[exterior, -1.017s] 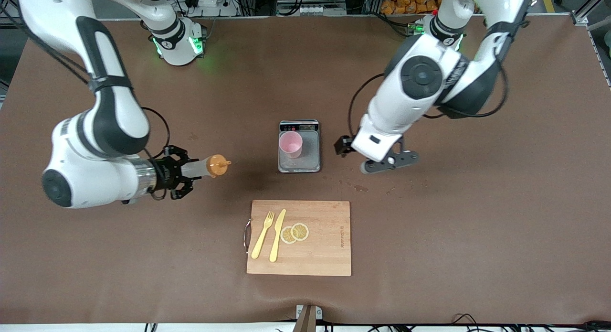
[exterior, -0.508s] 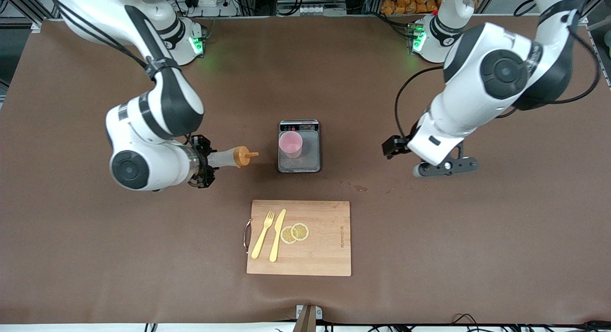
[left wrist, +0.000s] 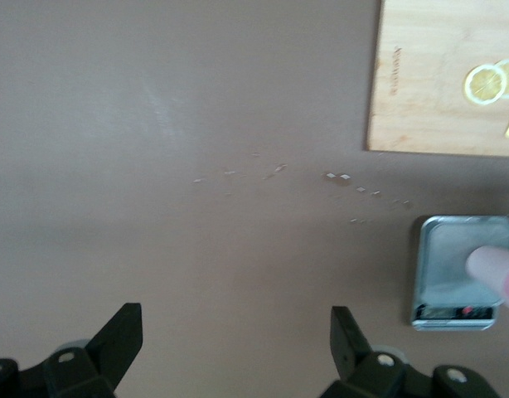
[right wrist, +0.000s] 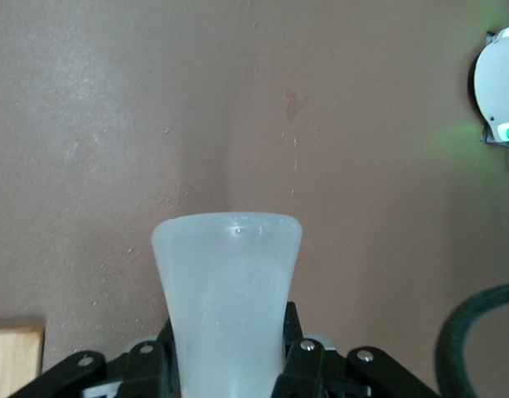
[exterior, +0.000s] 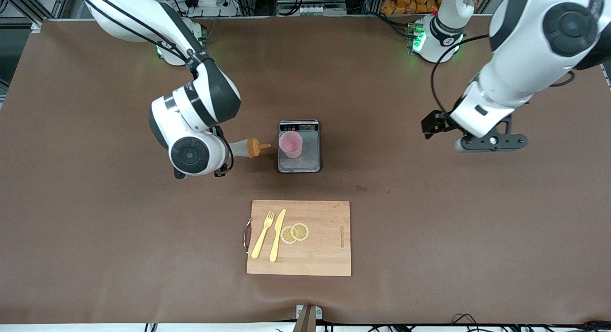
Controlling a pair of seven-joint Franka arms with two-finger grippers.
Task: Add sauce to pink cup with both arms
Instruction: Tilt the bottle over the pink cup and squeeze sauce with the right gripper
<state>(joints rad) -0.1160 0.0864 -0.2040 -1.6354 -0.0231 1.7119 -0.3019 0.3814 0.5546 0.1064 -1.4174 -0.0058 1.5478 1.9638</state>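
The pink cup (exterior: 290,144) stands upright on a small kitchen scale (exterior: 310,155) in the middle of the table. The sauce (exterior: 244,148), a whitish squeeze bottle, lies level in the air, its orange nozzle pointing at the cup and almost reaching the rim. My right gripper (exterior: 229,151) is shut on the bottle's body (right wrist: 227,290), and the black fingers (right wrist: 304,356) press its sides. My left gripper (exterior: 491,142) hangs open over bare table toward the left arm's end, with nothing between its fingertips (left wrist: 346,327). The left wrist view shows the cup (left wrist: 495,267) and the scale (left wrist: 453,249) off to one side.
A wooden cutting board (exterior: 324,246) lies nearer the front camera than the scale, with a yellow fork (exterior: 262,235), a yellow knife (exterior: 277,235) and two lemon slices (exterior: 295,232) on it. Small drips mark the brown mat (exterior: 360,188) between board and scale.
The right arm has carried the sauce bottle toward the pink cup, nozzle first. The left arm has drawn away from the scale toward its own end of the table, still open.
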